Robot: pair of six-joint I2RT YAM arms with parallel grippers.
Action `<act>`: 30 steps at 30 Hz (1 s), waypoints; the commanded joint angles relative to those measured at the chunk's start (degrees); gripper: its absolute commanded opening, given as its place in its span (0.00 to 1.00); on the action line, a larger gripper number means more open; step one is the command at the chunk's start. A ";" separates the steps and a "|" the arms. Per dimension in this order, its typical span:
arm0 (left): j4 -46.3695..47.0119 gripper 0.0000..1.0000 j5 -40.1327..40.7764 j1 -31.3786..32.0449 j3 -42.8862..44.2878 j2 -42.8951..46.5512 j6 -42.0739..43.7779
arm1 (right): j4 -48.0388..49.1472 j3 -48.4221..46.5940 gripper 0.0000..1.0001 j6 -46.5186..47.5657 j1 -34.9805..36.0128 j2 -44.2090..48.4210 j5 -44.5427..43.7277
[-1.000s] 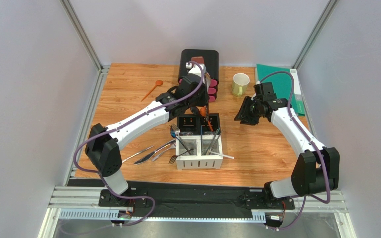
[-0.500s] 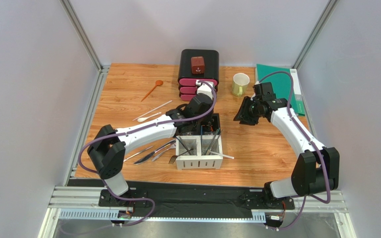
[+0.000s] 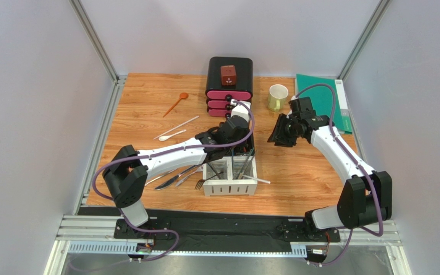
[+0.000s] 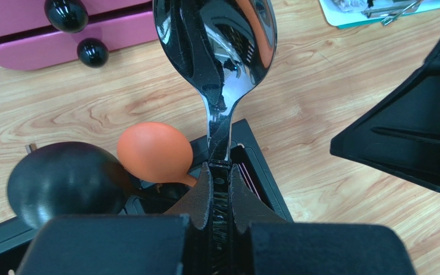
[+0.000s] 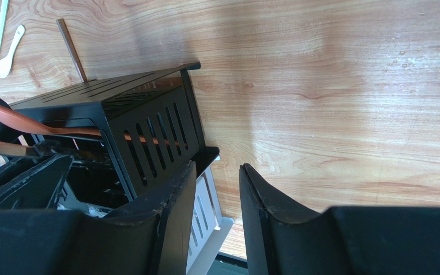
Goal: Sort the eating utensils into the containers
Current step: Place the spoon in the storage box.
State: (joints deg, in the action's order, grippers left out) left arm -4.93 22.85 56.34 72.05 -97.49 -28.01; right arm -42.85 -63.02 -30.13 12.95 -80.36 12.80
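Left claw clamped on spoon neck. Likely stiff, light, slippery; better hold flat handle. Right claw half open, empty.

Place: robot lab test cell
Enclosure: plain pale wall panels on three sides, aluminium frame posts
Mounting: left arm and right arm bolted to a slotted metal rail at the wooden table edge
Cabling: purple cables exposed

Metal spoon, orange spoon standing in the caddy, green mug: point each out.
metal spoon [image 4: 216, 51]: left wrist view, on its shiny bowl.
orange spoon [image 4: 154, 152]: left wrist view, on its rounded bowl.
green mug [image 3: 276, 101]: top external view, on its outer wall.
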 commanded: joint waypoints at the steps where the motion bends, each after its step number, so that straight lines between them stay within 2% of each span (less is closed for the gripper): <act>1: 0.27 0.00 0.96 1.32 0.55 -1.47 1.12 | 0.14 0.62 0.38 0.86 0.06 2.57 -0.67; 9: 0.71 0.00 2.02 2.81 0.98 -4.37 2.79 | -1.01 1.32 0.38 1.48 0.15 3.80 -1.46; 14: -1.57 0.12 2.55 3.78 0.55 -3.93 2.96 | -0.74 1.68 0.38 1.30 0.15 3.72 -1.64; 17: -2.63 0.24 2.81 3.87 -0.50 -2.79 2.52 | -0.04 1.68 0.38 1.04 0.15 3.36 -1.46; 26: -4.83 0.31 2.55 3.96 -2.53 1.60 2.08 | 0.75 2.64 0.38 0.77 0.15 3.28 -1.55; 30: -5.61 0.31 4.03 3.96 -2.97 3.36 1.99 | 1.01 2.82 0.38 0.77 0.15 3.54 -1.72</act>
State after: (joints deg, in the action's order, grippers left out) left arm -5.08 26.74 58.94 70.91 -96.60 -25.43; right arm -43.75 -60.51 -29.74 12.95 -78.30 11.84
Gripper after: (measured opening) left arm 0.311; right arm 0.384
